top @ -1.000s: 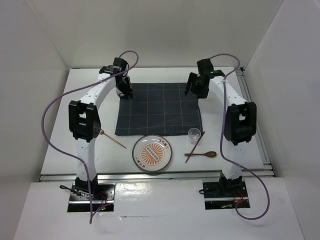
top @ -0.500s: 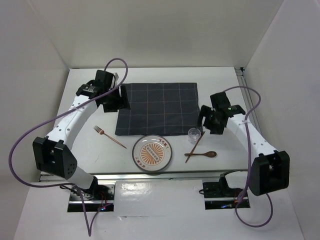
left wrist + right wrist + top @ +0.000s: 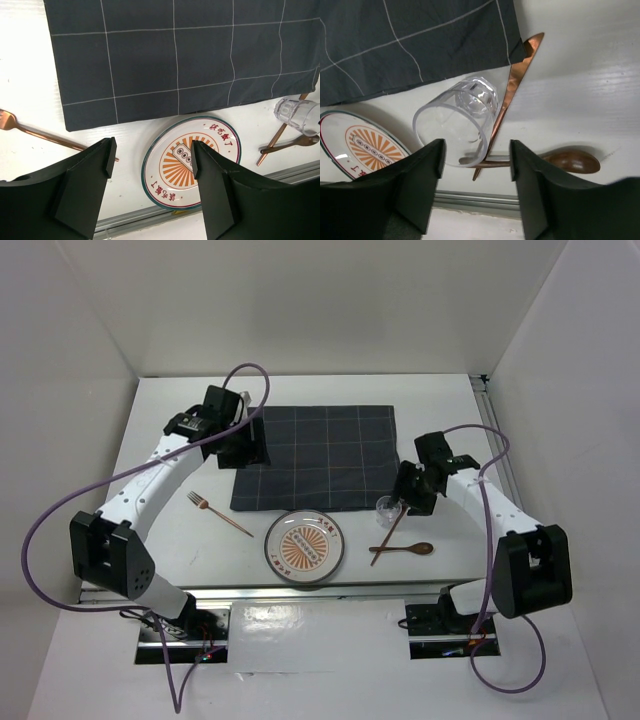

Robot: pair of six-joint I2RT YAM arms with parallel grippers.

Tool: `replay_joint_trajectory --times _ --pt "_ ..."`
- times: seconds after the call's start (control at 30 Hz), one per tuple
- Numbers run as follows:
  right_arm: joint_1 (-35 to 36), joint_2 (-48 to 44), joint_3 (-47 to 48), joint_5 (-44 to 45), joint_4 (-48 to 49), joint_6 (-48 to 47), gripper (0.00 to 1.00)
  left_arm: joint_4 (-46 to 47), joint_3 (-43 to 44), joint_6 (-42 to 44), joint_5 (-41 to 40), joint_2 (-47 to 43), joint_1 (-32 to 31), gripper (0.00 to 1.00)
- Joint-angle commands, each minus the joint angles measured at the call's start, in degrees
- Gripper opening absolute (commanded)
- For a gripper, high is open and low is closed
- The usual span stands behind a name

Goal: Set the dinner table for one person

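Jaws of my left gripper (image 3: 152, 152) stand wide apart with nothing between them. This gripper hangs above the left edge of the dark grey checked cloth mat (image 3: 315, 455). Through its gap the left wrist view shows the patterned plate (image 3: 191, 162), which lies just beside the mat's near edge. A copper fork (image 3: 35, 134) lies on bare tabletop to the left of the plate. Jaws of my right gripper (image 3: 477, 150) also stand apart and clasp nothing. A clear glass (image 3: 457, 125) stands in line with the gap, just beyond the fingertips, off the mat's near right corner; I cannot tell whether a finger touches it. A slim copper utensil (image 3: 512, 85) runs just beside the glass, and a brown spoon (image 3: 570, 161) crosses its lower end. The dinner table (image 3: 450, 420), a white tabletop, lies directly beneath both grippers and carries the mat, plate, fork, glass and spoon. A metal rail runs along its near edge.
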Motion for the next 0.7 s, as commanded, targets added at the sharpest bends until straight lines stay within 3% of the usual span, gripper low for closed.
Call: replay_joint_trajectory --times 0.0,0.07,0.2,0.23,0.3,0.53,0.67 --pt "0.36 1.25 -0.46 0.51 4.16 1.21 0.62 1.51 -0.46 0.21 -0.74 -0.85 -0.63 0.78" --pt "0.36 2.05 -1.68 1.12 4.69 1.82 0.54 1.51 -0.99 0.21 -0.74 -0.24 -0.63 0.78" --pt "0.36 2.75 -1.69 3.49 4.69 2.35 0.24 1.51 -0.99 0.21 -0.74 -0.23 -0.63 0.77" --pt "0.36 2.75 -0.47 3.49 3.82 2.35 0.12 1.51 -0.99 0.21 -1.35 -0.23 -0.63 0.77" --pt "0.36 2.23 1.38 5.60 1.28 1.83 0.01 1.51 -0.99 0.73 -1.87 -0.23 -0.63 0.77" --pt "0.36 3.35 16.83 9.21 -5.07 -1.69 0.00 0.19 2.53 1.27 -1.88 0.82 -0.63 0.77" --pt "0.36 13.80 32.79 10.96 -5.59 -3.10 0.00 0.19 2.53 1.27 -2.41 0.82 -0.63 0.77"
